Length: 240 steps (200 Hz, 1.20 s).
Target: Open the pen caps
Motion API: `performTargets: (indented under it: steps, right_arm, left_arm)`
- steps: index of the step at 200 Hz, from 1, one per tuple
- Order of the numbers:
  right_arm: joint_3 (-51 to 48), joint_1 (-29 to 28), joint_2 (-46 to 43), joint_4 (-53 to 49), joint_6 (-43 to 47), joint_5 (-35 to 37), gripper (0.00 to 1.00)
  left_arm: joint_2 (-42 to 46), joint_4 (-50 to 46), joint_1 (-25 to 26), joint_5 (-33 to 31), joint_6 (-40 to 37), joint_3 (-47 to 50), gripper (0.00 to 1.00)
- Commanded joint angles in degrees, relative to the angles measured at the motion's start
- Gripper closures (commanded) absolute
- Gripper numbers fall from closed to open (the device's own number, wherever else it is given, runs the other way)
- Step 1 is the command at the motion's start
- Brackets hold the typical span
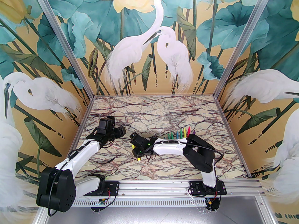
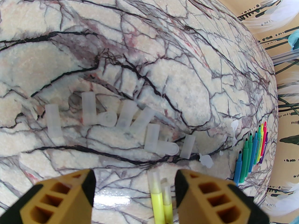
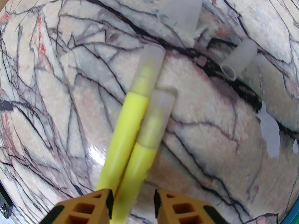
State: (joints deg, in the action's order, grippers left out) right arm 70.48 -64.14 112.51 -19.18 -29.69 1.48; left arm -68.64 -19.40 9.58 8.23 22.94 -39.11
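1. My right tool [image 3: 132, 201] is open over two yellow pens [image 3: 127, 134] on the table [image 3: 46, 78], caps [image 3: 153, 55] on.
2. My left tool [image 2: 135, 181] is spread wide, empty, facing those capped ends. I'd grip one cap only, then pull straight along its pen.
3. Beyond, loose caps [image 2: 127, 118] lie scattered; farther right, uncapped pens [image 2: 251, 153] lie in a row.

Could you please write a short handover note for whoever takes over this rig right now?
Left gripper: open, empty, facing the capped tips.
Right gripper: open over two yellow pens, both still capped.
Done: uncapped pens lined up at the right of the table; loose caps lie mid-table.
Left to do: pull the last two caps, probably with the left gripper.
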Motion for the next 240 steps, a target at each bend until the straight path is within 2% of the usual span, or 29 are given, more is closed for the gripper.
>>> performTargets:
  steps: [1,48,149,192,240]
  right_arm:
    - [-1.72,-0.6,-1.56,-1.4,0.56,0.61,0.63]
    - [-1.46,-0.89,-0.98,-2.05,0.39,1.1,0.64]
    - [6.28,-2.92,4.96,-13.26,0.95,10.54,0.65]
    - [5.7,-3.09,5.09,-12.06,0.7,9.63,0.69]
    - [3.0,-2.86,3.34,-8.76,0.11,8.98,0.8]
  left_arm:
    - [-0.59,1.38,-0.44,0.57,0.17,0.51,0.39]
    - [-0.36,1.14,-0.44,0.68,0.17,0.53,0.39]
    - [0.0,0.77,-0.44,-0.03,0.09,0.44,0.39]
    - [-0.07,0.94,-0.46,0.14,0.05,0.44,0.39]
    - [-0.08,2.42,-0.44,3.2,0.0,0.53,0.38]
